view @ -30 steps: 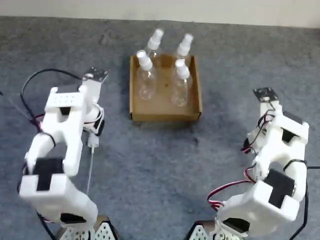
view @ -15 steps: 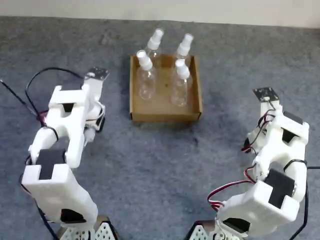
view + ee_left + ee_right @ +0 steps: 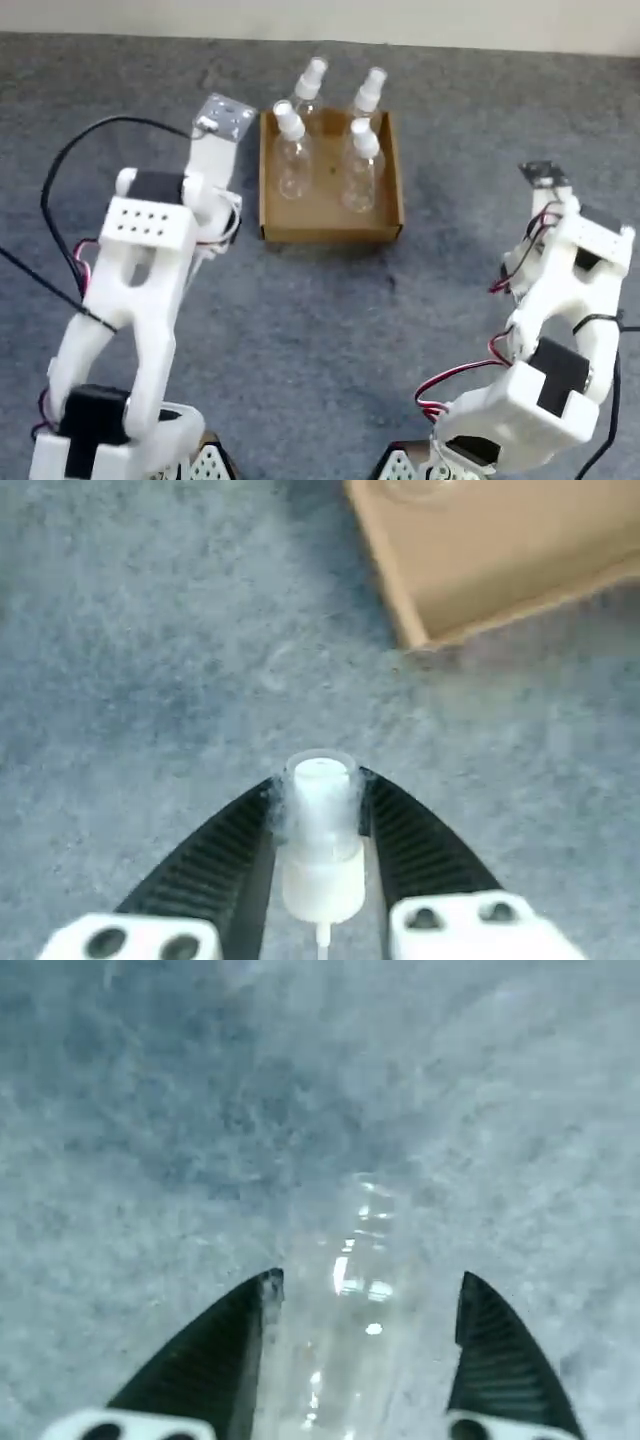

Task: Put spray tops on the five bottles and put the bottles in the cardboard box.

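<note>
My left gripper (image 3: 320,785) is shut on a white spray top (image 3: 320,850), held above the grey carpet just off the cardboard box's corner (image 3: 480,560). In the high view the left arm (image 3: 150,240) stands by the left side of the box (image 3: 330,232). Several clear bottles with white spray tops (image 3: 293,160) stand in the box. A clear bottle without a top (image 3: 350,1360) lies between the fingers of my right gripper (image 3: 368,1285), which is open over the carpet. The right arm (image 3: 565,270) is at the right of the table and covers that bottle from above.
Grey carpet (image 3: 330,330) covers the table, with open room between the two arms in front of the box. Black and red cables (image 3: 60,190) loop off the left arm's outer side. A pale wall edge runs along the far end.
The left arm has risen and swung toward the box, carrying the spray top with its thin tube off the carpet. The right arm has shifted slightly up and to the right.
</note>
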`<state>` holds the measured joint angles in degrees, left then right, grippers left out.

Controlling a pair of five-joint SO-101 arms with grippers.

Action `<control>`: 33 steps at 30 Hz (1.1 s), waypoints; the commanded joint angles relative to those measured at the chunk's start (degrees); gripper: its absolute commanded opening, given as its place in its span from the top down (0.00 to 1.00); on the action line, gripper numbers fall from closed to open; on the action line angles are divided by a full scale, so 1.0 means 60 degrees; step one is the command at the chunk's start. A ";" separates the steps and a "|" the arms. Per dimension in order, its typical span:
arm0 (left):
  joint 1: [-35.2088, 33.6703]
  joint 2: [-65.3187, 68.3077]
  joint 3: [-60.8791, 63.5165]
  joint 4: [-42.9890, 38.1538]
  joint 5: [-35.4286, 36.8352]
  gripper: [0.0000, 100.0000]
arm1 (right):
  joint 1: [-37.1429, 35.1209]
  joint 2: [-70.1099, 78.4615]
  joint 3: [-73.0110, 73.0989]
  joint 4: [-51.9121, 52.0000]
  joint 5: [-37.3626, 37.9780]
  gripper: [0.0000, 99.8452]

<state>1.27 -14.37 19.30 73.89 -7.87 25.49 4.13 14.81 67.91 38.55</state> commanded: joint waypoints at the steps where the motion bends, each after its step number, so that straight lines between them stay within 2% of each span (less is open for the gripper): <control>1: 0.0462 -0.1150 0.0403 0.0073 0.0586 1.00 | 0.0051 -0.0066 -0.1341 0.0652 -0.0176 0.79; 11: 0.0462 -0.2029 0.1443 -0.0381 0.0571 1.00 | 0.0227 -0.0022 -0.0344 0.0300 -0.0161 0.79; 15: 0.0462 -0.2015 0.1487 -0.0410 0.0571 1.00 | 0.0388 -0.0037 0.0300 -0.0344 -0.0161 0.79; 24: 0.0462 -0.2029 0.1487 -0.0410 0.0571 1.00 | 0.0315 -0.0037 0.0740 -0.0403 -0.0161 0.79; 26: 0.0462 -0.2029 0.1487 -0.0410 0.0571 1.00 | 0.0344 -0.0037 0.0725 -0.0403 -0.0161 0.82; 31: 0.0462 -0.2029 0.1487 -0.0410 0.0571 1.00 | 0.0359 -0.0037 0.0667 -0.0403 -0.0220 1.00; 33: 0.0432 -0.2029 0.1487 -0.0410 0.0571 1.00 | 0.0359 -0.0081 0.0667 -0.0403 -0.0220 0.99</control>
<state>3.12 -24.57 28.53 72.48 -5.14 27.08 4.75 19.65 66.42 37.93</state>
